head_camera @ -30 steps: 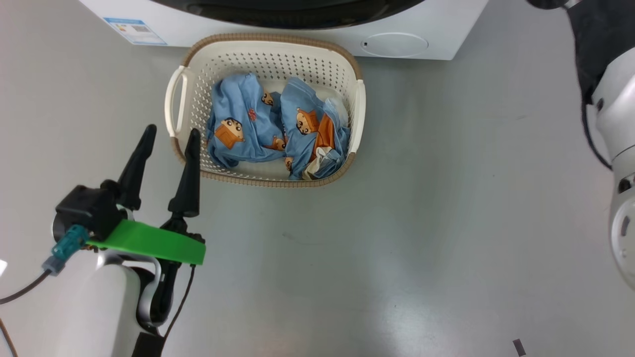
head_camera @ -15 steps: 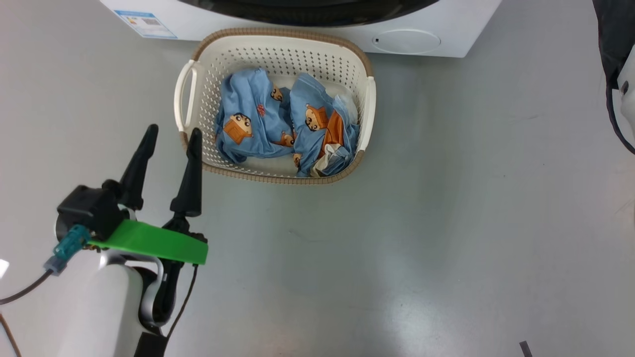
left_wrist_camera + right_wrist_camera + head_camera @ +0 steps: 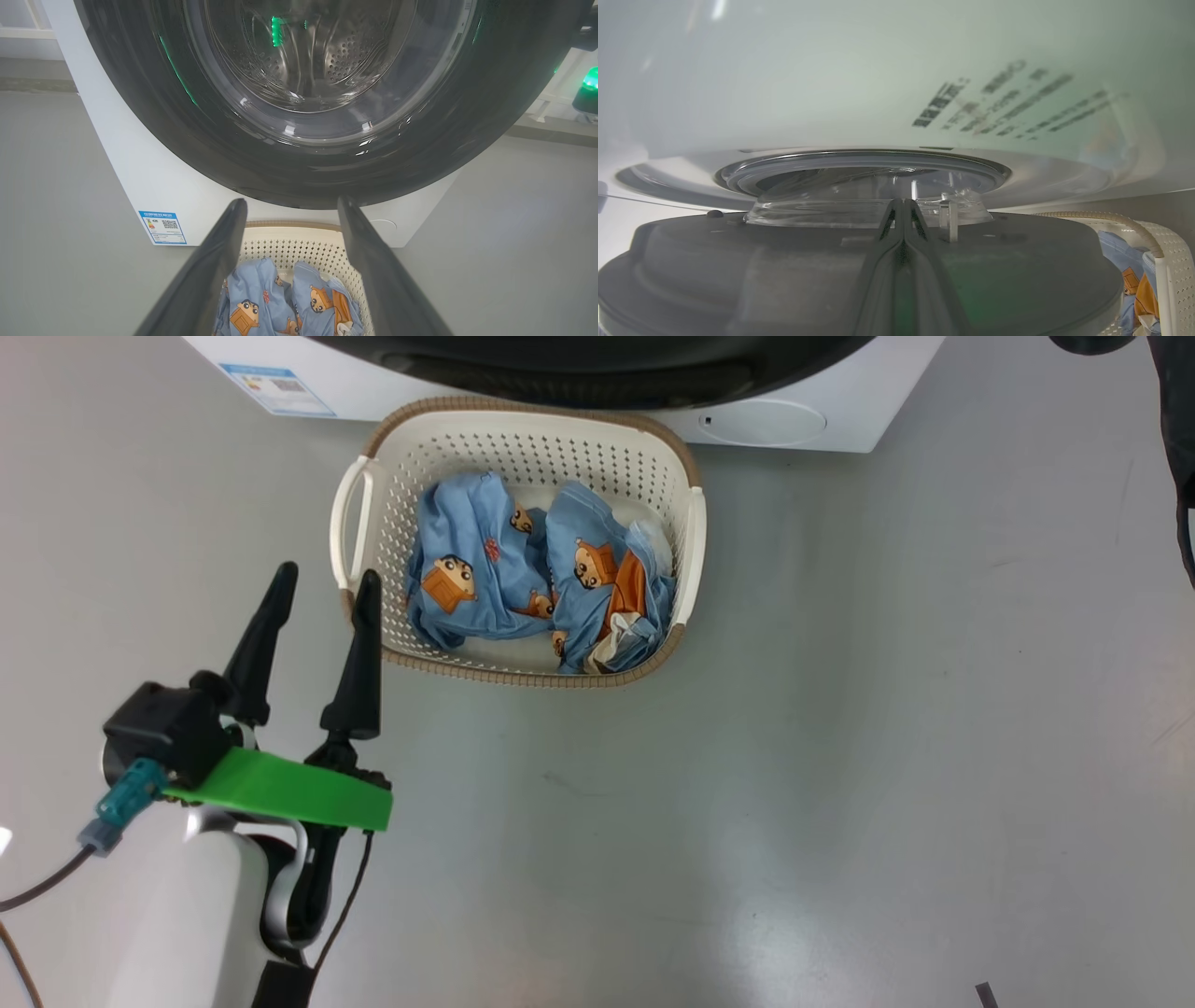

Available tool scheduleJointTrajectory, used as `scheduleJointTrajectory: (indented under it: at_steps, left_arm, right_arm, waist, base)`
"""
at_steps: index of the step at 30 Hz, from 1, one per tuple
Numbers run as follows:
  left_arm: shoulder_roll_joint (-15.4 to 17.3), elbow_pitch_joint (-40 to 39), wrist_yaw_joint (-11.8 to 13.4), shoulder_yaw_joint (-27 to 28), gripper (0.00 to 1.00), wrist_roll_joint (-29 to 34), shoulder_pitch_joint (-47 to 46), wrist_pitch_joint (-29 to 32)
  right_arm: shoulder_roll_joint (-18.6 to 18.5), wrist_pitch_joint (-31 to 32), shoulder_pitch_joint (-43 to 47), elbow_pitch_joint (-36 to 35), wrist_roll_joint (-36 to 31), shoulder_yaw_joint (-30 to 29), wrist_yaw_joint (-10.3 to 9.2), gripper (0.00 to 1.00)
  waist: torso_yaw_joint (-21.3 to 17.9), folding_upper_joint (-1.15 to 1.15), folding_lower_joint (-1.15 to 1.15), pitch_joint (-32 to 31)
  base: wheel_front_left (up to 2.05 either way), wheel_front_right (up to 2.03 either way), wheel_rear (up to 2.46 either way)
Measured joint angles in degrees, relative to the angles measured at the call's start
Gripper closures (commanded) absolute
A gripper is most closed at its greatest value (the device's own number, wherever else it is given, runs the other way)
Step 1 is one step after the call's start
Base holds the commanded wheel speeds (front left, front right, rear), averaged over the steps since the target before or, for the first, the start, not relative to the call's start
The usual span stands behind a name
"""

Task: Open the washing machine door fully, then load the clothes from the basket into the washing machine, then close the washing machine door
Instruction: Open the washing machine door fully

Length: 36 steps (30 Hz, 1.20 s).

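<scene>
Head view: the basket (image 3: 523, 448) stands on the grey floor (image 3: 794, 756) just in front of the washing machine (image 3: 373, 381), its far rim close under the black edge of the washing machine door (image 3: 579, 364). The clothes (image 3: 485, 569) lie crumpled inside the basket, bear prints facing up, with a white part at the near right corner. The left end effector (image 3: 327, 574) hangs near the basket's left handle, fingers spread wide and released, nothing between them. A blue label (image 3: 277, 389) and a round cap (image 3: 766, 420) sit low on the machine front. Left wrist view: the open left end effector (image 3: 292, 201) points at the door (image 3: 140, 116); the steel drum shows through the glass, and the basket (image 3: 299, 242) with the clothes (image 3: 261, 298) sits below. Right wrist view: the right end effector (image 3: 903, 201) is clenched, fingers pressed together and empty, lying over the door's dark inner face (image 3: 738, 261). The glass bowl bulges toward the round opening in the white front (image 3: 831, 70), with a gap between door and machine. Contact with the door cannot be judged.
</scene>
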Motion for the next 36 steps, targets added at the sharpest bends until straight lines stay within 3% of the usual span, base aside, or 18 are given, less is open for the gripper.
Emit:
scheduleJointTrajectory:
  at_steps: [10,24,36]
  left_arm:
    - [0.01,-1.33,0.00,0.45,0.00,0.55,0.21,0.00]
    - [0.19,-1.86,0.00,1.11,0.00,1.60,1.87,0.00]
    - [1.20,-1.85,-0.01,1.04,0.00,2.11,3.22,0.00]
  right_arm:
    - [1.46,10.33,0.54,-0.15,-0.10,0.24,0.00,1.00]
    - [4.24,19.13,10.51,-6.34,1.31,1.38,0.00,1.00]
    - [6.57,25.81,23.93,-18.12,3.68,3.61,0.00,1.00]
  waist:
    - [-0.54,0.00,0.00,-1.46]
    - [-2.90,0.00,0.00,-5.83]
    - [-4.14,0.00,0.00,-9.90]
  base:
    - [0.00,0.00,0.00]
    - [0.00,0.00,0.00]
    - [0.00,0.00,0.00]
